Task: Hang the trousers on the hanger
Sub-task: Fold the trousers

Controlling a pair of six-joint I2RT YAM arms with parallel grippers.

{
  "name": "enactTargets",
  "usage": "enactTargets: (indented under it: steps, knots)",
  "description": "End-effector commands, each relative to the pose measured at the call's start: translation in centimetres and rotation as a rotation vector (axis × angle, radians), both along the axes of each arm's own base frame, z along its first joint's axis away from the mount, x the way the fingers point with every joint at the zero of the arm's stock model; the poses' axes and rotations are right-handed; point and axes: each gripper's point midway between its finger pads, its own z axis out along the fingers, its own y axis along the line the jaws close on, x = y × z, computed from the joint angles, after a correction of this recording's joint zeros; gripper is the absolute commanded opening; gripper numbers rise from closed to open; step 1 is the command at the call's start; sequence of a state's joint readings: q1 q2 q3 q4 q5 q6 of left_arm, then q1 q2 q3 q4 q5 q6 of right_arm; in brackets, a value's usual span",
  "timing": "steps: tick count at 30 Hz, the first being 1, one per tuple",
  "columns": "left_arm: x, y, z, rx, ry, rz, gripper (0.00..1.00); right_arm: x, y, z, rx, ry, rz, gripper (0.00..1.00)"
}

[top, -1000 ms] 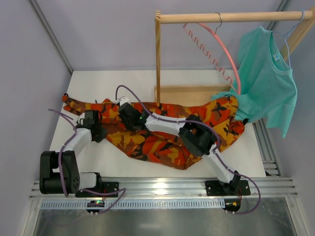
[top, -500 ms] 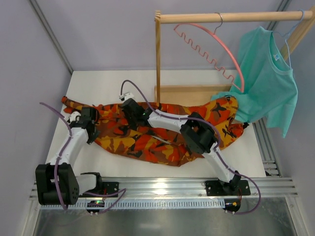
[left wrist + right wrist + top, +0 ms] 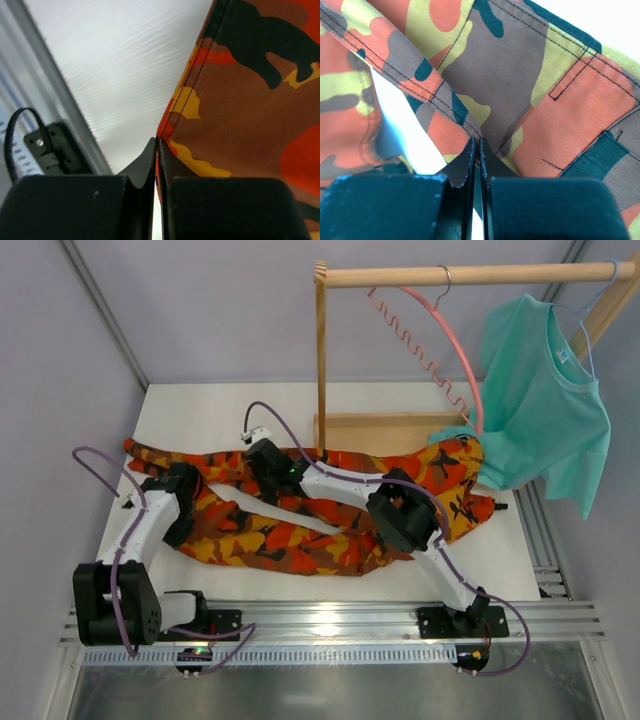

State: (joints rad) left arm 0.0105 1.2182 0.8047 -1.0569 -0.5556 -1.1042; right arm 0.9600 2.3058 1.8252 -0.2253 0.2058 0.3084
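White tabletop [image 3: 200,405] under trousers [image 3: 300,540], likely limp and light; left claw [image 3: 156,142], right claw [image 3: 475,142] each clenched on a stitched seam, probably the soundest hold.

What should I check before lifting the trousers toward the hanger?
1. Left gripper shut on the trousers' hem edge: ok.
2. Right gripper shut on a seam fold: ok.
3. Trousers off the table: not ok; they lie spread flat on it.
4. Pink-coral hanger bare and hooked on the wooden rail: ok.
5. Teal T-shirt apart from the trousers' waist end: cannot tell; they overlap in the top view.
6. Drawstrings free of snags: cannot tell.
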Motion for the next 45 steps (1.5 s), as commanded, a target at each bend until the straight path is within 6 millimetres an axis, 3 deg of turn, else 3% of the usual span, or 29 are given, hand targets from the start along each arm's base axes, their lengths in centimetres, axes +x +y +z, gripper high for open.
enactTargets:
  steps: [1,3,7,14,16,21,24,25,28,29,30,32,34,35,36,38,39,45]
  knots:
    - [-3.3,1.2,0.5,0.094,0.14,0.16,0.0,0.7,1.3,3.0,0.051,-0.047,0.017,0.04]
    - [-4.0,0.6,-0.3,0.063,0.182,0.187,0.0,0.8,1.4,2.9,0.051,-0.045,0.018,0.04]
    - [-3.3,-0.7,-1.2,-0.021,0.175,0.177,0.01,0.1,1.5,3.2,0.061,-0.035,0.042,0.04]
    - [-0.4,0.1,3.1,0.002,-0.119,0.186,0.03,-1.5,1.4,3.8,0.09,-0.011,0.092,0.04]
    - [-0.2,0.6,4.5,0.023,-0.184,0.189,0.25,-2.6,2.1,4.0,0.114,0.003,0.12,0.04]
    - [-0.7,1.9,7.2,0.096,-0.256,0.284,0.58,-4.2,3.3,3.2,0.108,0.022,0.155,0.04]
    - [2.0,2.0,7.9,0.097,-0.315,0.149,0.61,-4.8,3.4,3.2,0.101,0.027,0.169,0.05]
    - [4.1,1.9,8.6,0.088,-0.394,0.118,0.61,-5.0,3.3,3.4,0.099,0.024,0.174,0.06]
    - [7.3,0.7,8.3,-0.001,-0.449,-0.042,0.61,-5.2,2.5,4.9,0.089,0.01,0.17,0.14]
    - [9.2,0.8,9.0,-0.016,-0.532,-0.056,0.61,-5.0,1.9,5.9,0.089,-0.004,0.156,0.15]
    - [9.9,0.1,8.7,-0.065,-0.551,-0.073,0.61,-5.2,1.4,6.2,0.082,0.003,0.145,0.16]
    - [11.2,0.6,7.0,-0.119,-0.581,-0.043,0.62,-5.6,0.5,7.2,0.088,0.001,0.129,0.18]
    - [11.6,0.1,4.5,-0.23,-0.562,-0.034,0.59,-6.0,-0.2,7.9,0.096,0.007,0.117,0.19]
    - [11.2,1.3,2.3,-0.254,-0.502,0.024,0.59,-6.2,-1.0,7.4,0.081,0.014,0.103,0.19]
    - [11.2,1.9,1.6,-0.266,-0.487,0.04,0.57,-6.4,-1.5,8.6,0.091,0.003,0.094,0.19]
    - [10.8,3.1,0.1,-0.276,-0.442,0.074,0.56,-6.8,-2.6,8.5,0.079,0.012,0.069,0.19]
    - [10.7,3.3,-1.0,-0.281,-0.41,0.085,0.56,-6.9,-3.2,9.7,0.089,0.0,0.06,0.19]
    - [9.1,5.7,-2.2,-0.184,-0.306,0.17,0.55,-7.5,-5.6,11.8,0.103,-0.032,0.039,0.19]
